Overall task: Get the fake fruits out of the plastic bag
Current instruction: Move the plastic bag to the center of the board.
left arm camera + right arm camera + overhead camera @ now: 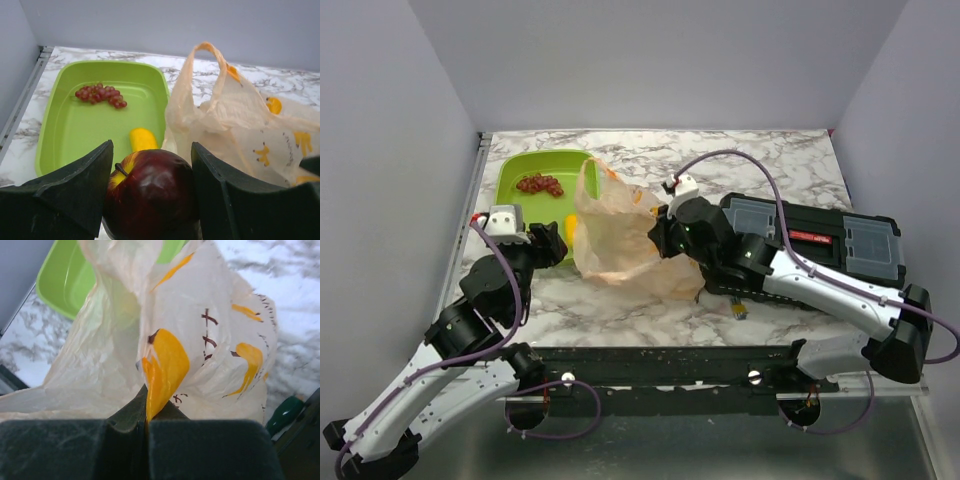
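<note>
L claw half-open, gripping glossy dark-red apple w/ yellow patch, just near of lime-green plastic tray holding red grape bunch + yellow oval fruit. R claw pinched shut on crinkly peach plastic bag, centre. Risk: release short of tray, apple rolls away.

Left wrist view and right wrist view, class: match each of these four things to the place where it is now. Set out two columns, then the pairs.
Things
1. bunch of small dark red grapes
2. shiny dark red apple with a yellow patch
3. thin translucent peach plastic bag with orange prints
4. smooth yellow-orange oval fruit

Places
A. pinched in the shut right claw
B. held in the left claw
C. lying in the far part of the lime-green plastic tray
D. in the tray's near corner, next to the bag

Pairs: 1-C, 2-B, 3-A, 4-D
</note>
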### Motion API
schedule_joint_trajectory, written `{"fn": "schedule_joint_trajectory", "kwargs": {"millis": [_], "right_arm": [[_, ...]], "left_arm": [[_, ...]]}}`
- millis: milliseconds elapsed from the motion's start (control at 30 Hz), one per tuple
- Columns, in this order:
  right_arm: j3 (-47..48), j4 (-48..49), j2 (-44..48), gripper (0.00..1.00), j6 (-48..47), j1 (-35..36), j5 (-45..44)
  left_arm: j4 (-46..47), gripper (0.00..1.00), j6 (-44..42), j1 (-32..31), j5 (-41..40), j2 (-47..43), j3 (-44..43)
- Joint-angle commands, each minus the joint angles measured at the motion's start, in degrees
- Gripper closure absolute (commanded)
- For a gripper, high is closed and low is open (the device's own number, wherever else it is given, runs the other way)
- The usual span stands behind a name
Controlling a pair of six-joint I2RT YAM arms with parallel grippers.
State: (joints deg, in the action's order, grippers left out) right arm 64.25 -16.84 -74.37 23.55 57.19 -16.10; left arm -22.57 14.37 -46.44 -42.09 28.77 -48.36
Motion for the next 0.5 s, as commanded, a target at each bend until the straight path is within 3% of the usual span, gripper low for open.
{"fn": "schedule_joint_trajectory", "kwargs": {"millis": [0, 200, 467], "right_arm": [[8.3, 0.1, -5.4, 0.99, -7.5, -1.0, -8.4], [15.6, -2.4, -11.2, 0.99, -9.6, -4.2, -11.3], [22.1, -5.3, -17.3, 0.95, -5.2, -12.7, -8.1]], "left_arm": [[-6.0, 1.00, 4.4, 0.4, -1.9, -1.2, 2.0], [-10.9, 1.00, 9.8, 0.5, -1.3, -2.1, 3.0], [-11.2, 1.00, 9.3, 0.5, -1.6, -2.9, 3.4]]}}
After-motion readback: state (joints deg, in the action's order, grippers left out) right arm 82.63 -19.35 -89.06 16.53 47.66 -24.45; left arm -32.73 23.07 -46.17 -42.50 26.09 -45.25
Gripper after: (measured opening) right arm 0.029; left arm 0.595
